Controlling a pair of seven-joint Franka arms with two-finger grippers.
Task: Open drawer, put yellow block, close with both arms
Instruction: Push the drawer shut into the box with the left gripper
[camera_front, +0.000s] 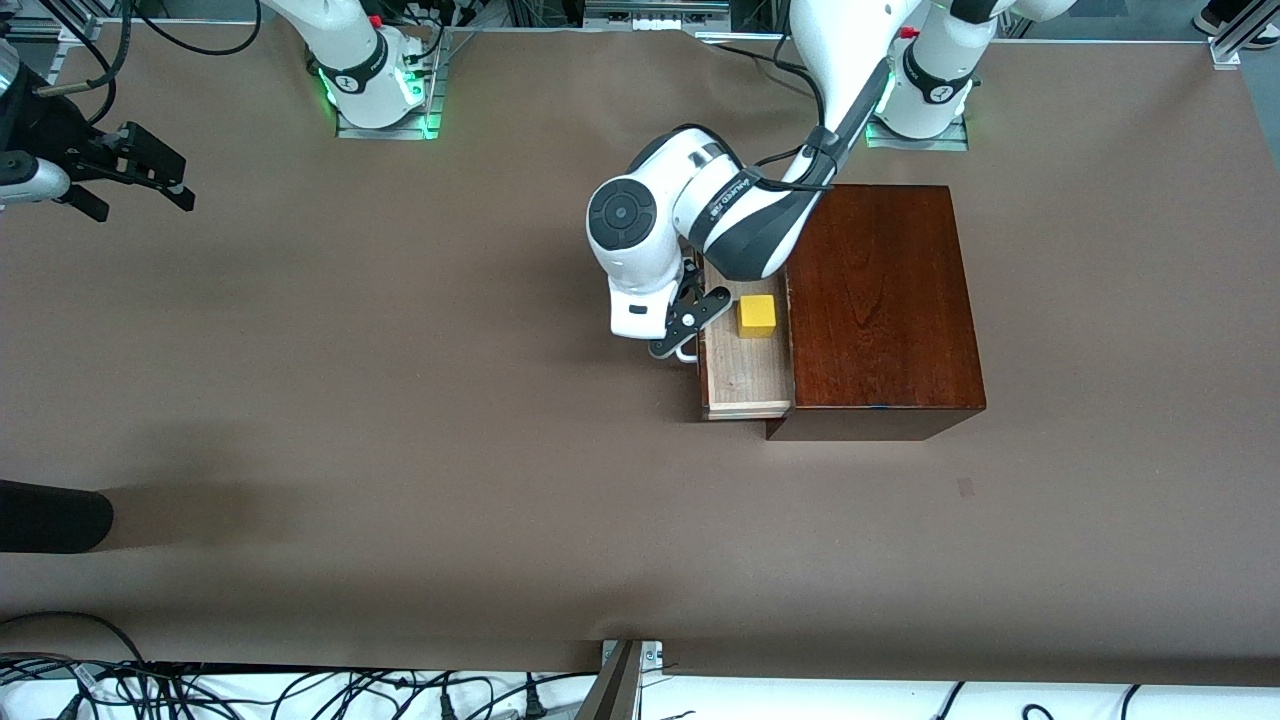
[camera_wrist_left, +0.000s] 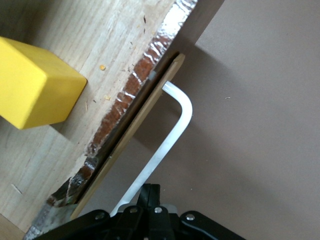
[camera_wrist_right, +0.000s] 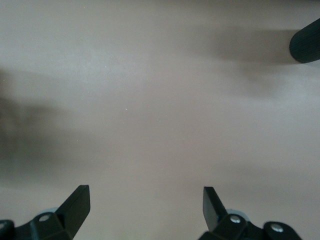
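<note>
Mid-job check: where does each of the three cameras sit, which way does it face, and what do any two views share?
Front view: high across the table, facing both bases; shows the left gripper at the pale wooden drawer, the open right gripper waiting over bare table.
Left wrist view: looks past the closed left gripper at the white U-shaped bar handle.
Right wrist view: right gripper over brown table.
Shared by front and left wrist views: small yellow cube in the drawer.
</note>
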